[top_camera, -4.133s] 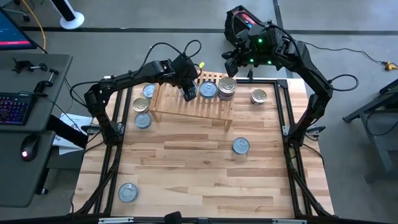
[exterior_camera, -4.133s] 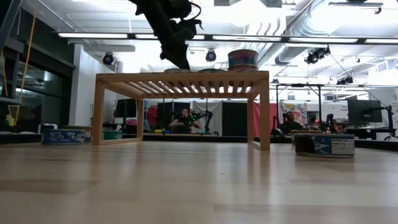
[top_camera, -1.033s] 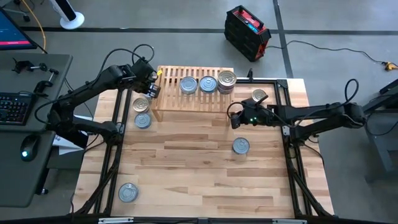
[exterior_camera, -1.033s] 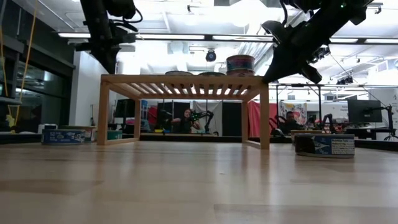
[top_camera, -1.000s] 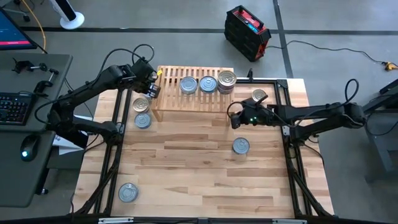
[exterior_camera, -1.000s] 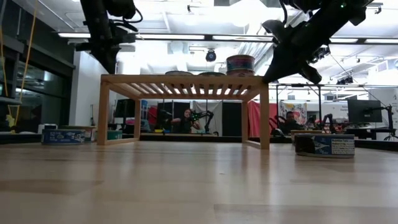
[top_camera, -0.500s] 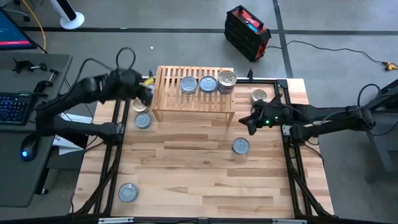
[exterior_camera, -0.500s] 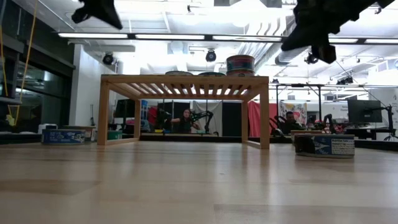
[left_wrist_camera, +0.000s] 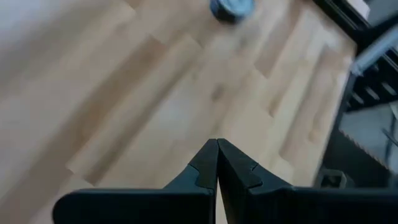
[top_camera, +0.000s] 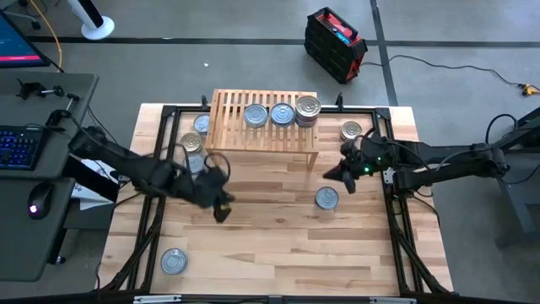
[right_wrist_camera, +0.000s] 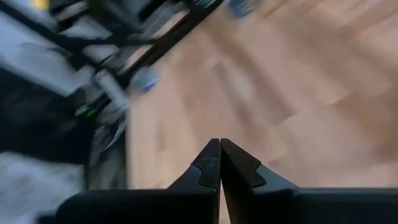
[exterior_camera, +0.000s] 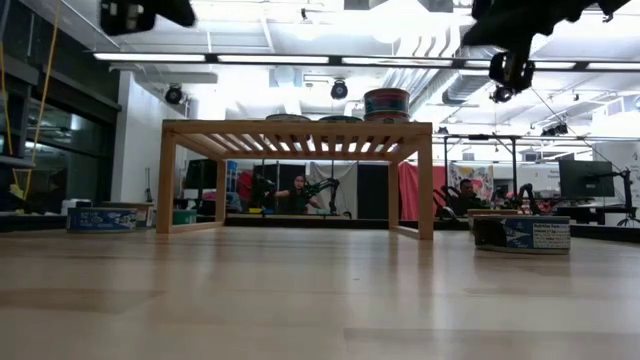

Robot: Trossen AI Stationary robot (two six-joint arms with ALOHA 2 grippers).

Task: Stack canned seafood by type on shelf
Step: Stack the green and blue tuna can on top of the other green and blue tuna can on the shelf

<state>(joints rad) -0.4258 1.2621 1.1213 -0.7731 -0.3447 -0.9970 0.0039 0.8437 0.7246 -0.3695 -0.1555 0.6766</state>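
The light-wood shelf [top_camera: 261, 128] stands at the table's far side. On its slatted top sit two silvery-blue cans [top_camera: 256, 116] [top_camera: 283, 115] and a short stack of cans [top_camera: 308, 111]. Other cans lie on the table: at the shelf's left end [top_camera: 192, 142], right of the shelf [top_camera: 351, 131], mid-right [top_camera: 326, 198] and near left [top_camera: 173, 261]. My left gripper [top_camera: 222, 211] hangs shut over the table's middle left, blurred, holding nothing. My right gripper [top_camera: 339, 176] hangs shut and empty just right of the shelf's near right corner, beyond the mid-right can.
The black frame rails [top_camera: 390, 181] run along the table's left and right sides. Bare planks [top_camera: 278, 245] fill the near half of the table. A desk with a keyboard [top_camera: 21, 148] stands off the left edge.
My left gripper has swung fast from the shelf's left end toward the near edge and the table's middle, staying shut. My right gripper has drawn back from the shelf's right end toward the near edge and come well down, shut. The cans on the shelf have shifted slightly toward the far side with it.
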